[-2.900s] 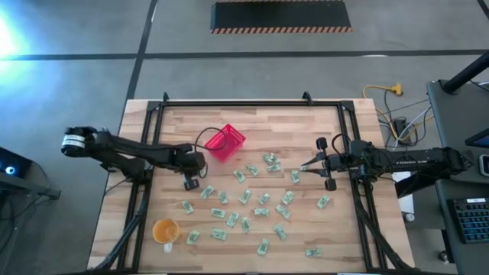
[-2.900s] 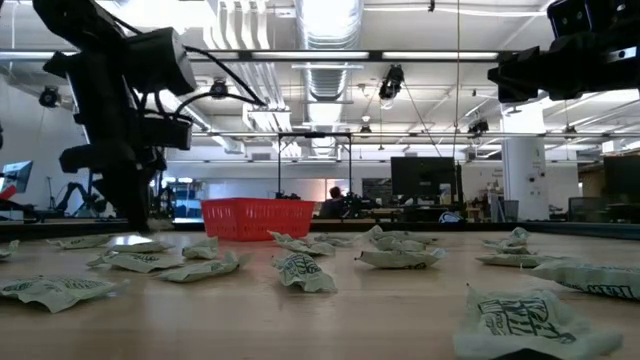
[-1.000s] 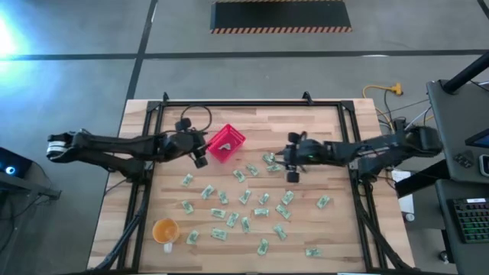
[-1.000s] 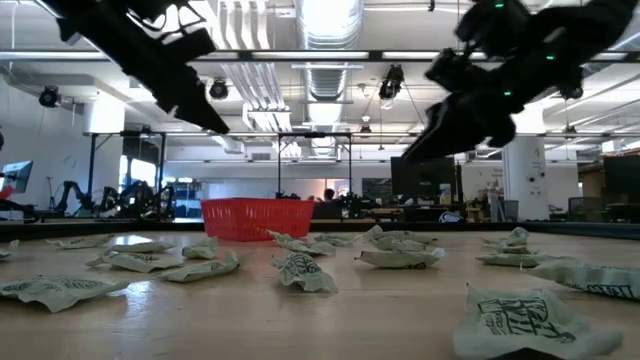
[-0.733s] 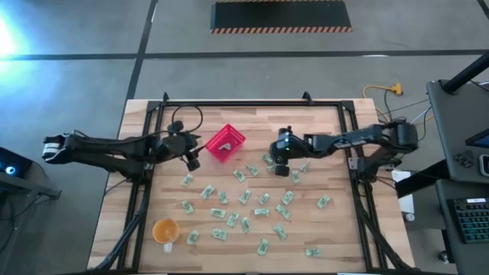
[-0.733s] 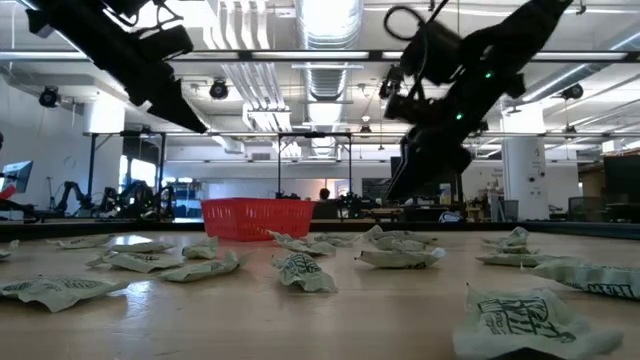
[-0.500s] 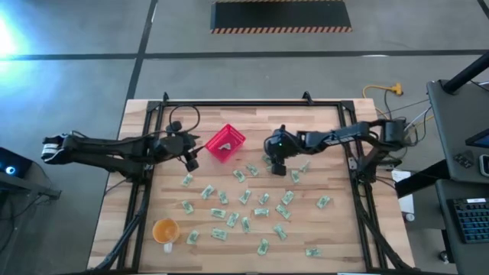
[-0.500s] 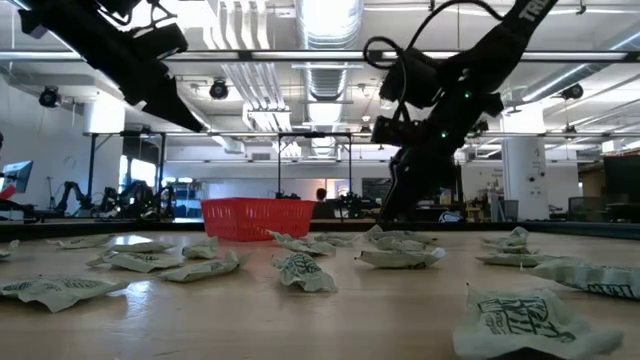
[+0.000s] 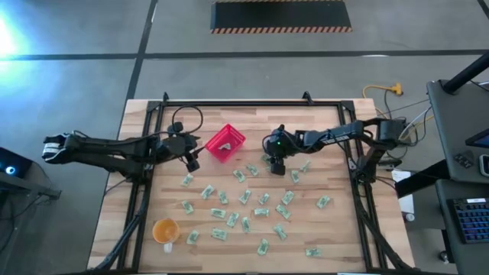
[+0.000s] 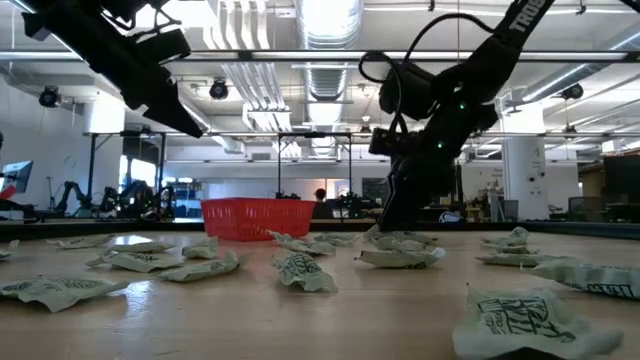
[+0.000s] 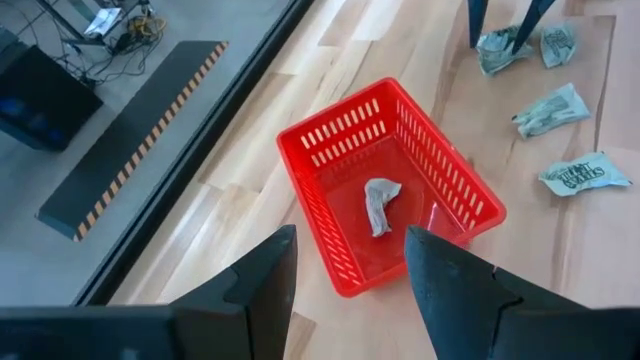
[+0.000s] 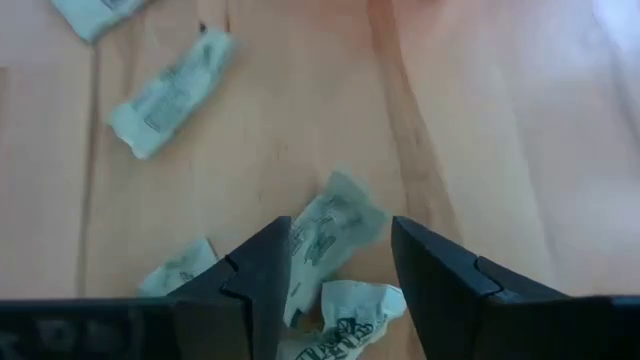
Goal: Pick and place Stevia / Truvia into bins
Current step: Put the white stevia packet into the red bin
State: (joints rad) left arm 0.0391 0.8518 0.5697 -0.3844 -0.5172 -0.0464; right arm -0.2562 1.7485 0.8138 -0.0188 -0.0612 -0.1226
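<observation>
High view is showing the Stevia / Truvia packets (image 9: 246, 197) lying scattered over the middle and near part of the wooden table (image 9: 321, 229), most of them between the two arms. One packet (image 11: 380, 203) is lying inside the red basket (image 9: 225, 143), which is sitting on the far-left part of the table, turned at an angle to the table's edges. Just beside the basket, on its left, the left gripper (image 9: 191, 158) is hovering above the wood with its jaws standing apart and nothing between them; its wrist view is looking down into the basket (image 11: 340, 270). To the right of the basket, the right gripper (image 9: 275, 163) is pointing down at a small cluster of packets (image 12: 325, 228), its fingers (image 12: 262, 262) spread wide on either side of them without clamping any. Low view is showing this gripper (image 10: 397, 215) reaching down to the packets near the table's middle. An orange cup (image 9: 165, 230) is standing near the front-left corner, well apart from both arms.
</observation>
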